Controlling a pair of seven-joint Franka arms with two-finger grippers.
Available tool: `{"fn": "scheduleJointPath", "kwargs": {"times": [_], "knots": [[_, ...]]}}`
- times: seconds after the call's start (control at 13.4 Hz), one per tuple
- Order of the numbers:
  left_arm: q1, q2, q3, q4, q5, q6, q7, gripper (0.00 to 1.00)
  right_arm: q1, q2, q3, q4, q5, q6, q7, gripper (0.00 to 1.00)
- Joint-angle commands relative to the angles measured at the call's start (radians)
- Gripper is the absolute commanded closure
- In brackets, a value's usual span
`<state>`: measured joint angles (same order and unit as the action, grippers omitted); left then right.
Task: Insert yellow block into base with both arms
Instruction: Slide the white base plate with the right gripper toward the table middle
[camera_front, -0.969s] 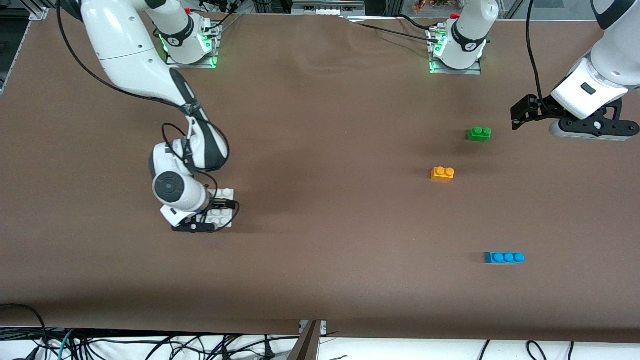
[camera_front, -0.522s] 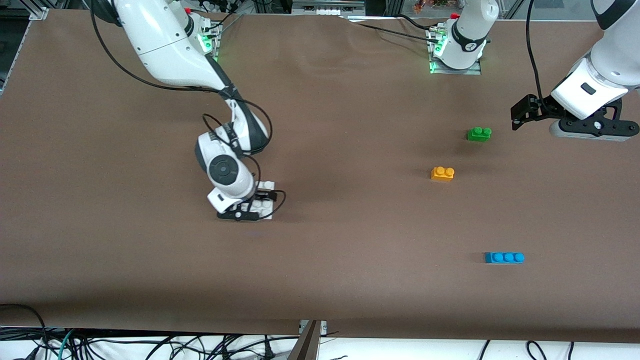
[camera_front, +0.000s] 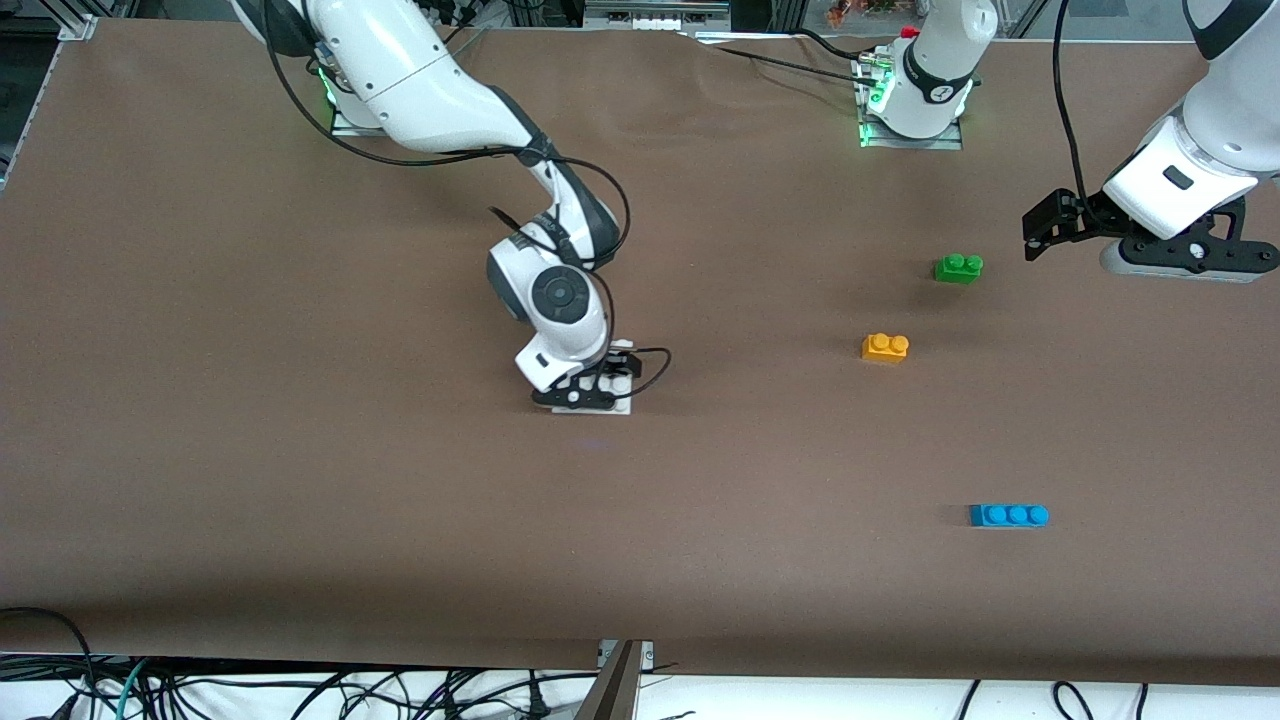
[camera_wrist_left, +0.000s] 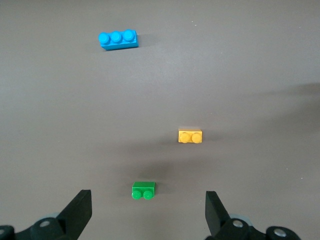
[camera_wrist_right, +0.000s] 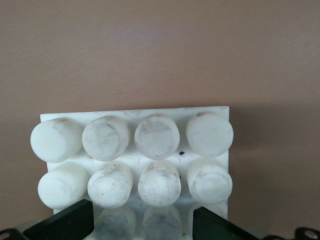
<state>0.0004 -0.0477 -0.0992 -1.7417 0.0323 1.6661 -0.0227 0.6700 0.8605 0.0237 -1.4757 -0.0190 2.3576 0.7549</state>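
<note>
My right gripper (camera_front: 592, 392), fingers (camera_wrist_right: 65, 222) open around the flat white studded plastic base (camera_front: 612, 385), has moved it toward the small orange-yellow two-stud plastic block (camera_front: 885, 347) resting on the brown worktop (camera_front: 300, 500). The left gripper (camera_front: 1042, 225) waits, fingers (camera_wrist_left: 80, 210) spread.

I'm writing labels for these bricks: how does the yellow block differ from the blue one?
The yellow block has two studs; the blue brick has three and is longer. The yellow block lies farther from the front camera, next to the green brick; the blue brick lies nearest the camera, apart from both. Both rest flat on the table, studs up, long sides running the same way, untouched by either pincer.
</note>
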Motion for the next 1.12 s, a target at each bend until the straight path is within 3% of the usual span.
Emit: {"fn": "scheduleJointPath", "kwargs": {"times": [0.0,0.67,1.04], "knots": [[0.007,0.009,-0.001,0.025,-0.009,-0.020,0.021,0.00,0.057,0.045,-0.001,0.051,0.007,0.057,0.070,0.00],[0.007,0.009,-0.002,0.025,-0.009,-0.020,0.015,0.00,0.092,0.043,-0.002,0.075,0.005,0.045,0.113,0.00],[0.010,0.009,0.001,0.025,-0.009,-0.020,0.024,0.00,0.088,0.014,-0.005,0.299,0.004,-0.258,0.100,0.00]]}}
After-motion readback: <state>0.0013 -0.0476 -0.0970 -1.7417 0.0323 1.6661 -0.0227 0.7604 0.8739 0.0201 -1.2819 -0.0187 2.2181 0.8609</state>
